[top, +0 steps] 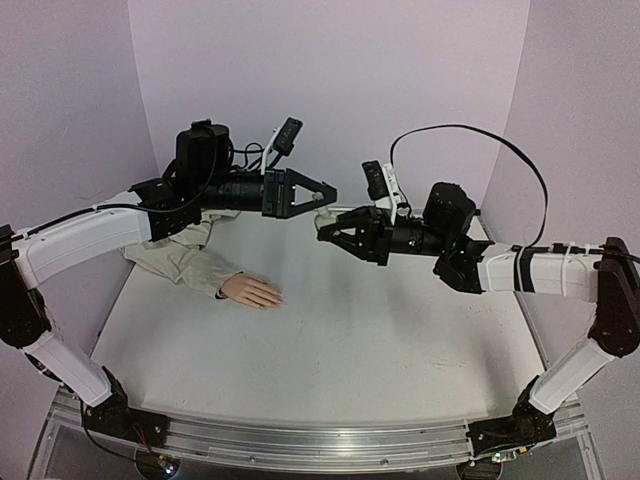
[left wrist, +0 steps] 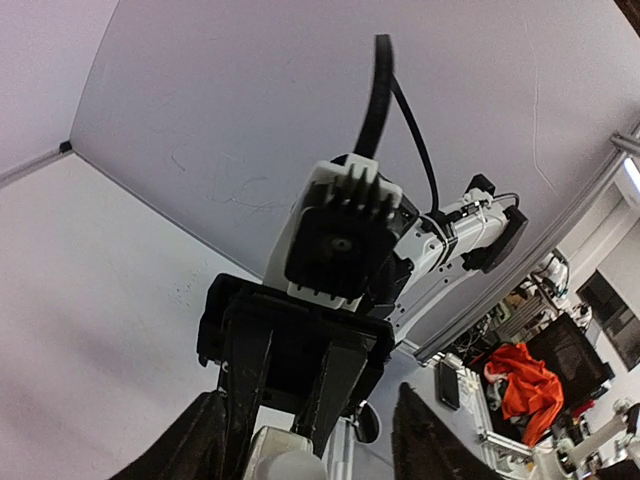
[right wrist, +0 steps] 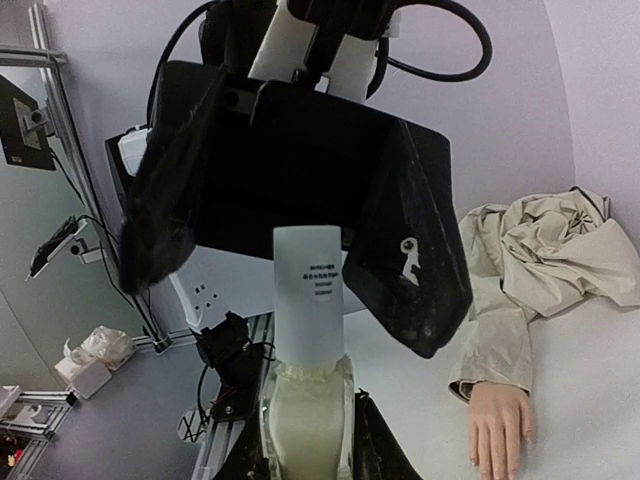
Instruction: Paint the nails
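Nails are sitting at the fingertips of the mannequin hand, too small in any view to show polish. I am judging painting as not yet begun.

Table is carrying the mannequin hand, which is lying flat with its beige sleeve trailing away behind it.

Left arm and right arm are reaching inward and meeting in the air, well apart from the mannequin hand, up and to its right in the top view.

Right gripper is clamping the lower part of a small white bottle, jaws closed tight on it. Left gripper is facing it with jaws standing apart, one finger on each side of the bottle's top. Gaps are showing on both sides, so it is gripping nothing.

Progress: the bottle is being held up and presented. Opening it, drawing the brush and coating every nail are all remaining, as I am reading it. Whether the top is loosened I cannot tell.

View notes:
- The top view is giving the layout but reducing the bottle to a pale speck.
- The right wrist view is showing the printed label, the gaps beside the bottle's top, and the mannequin hand low at the right.
- The left wrist view is catching only the bottle's top edge between its own fingers, and no mannequin hand at all
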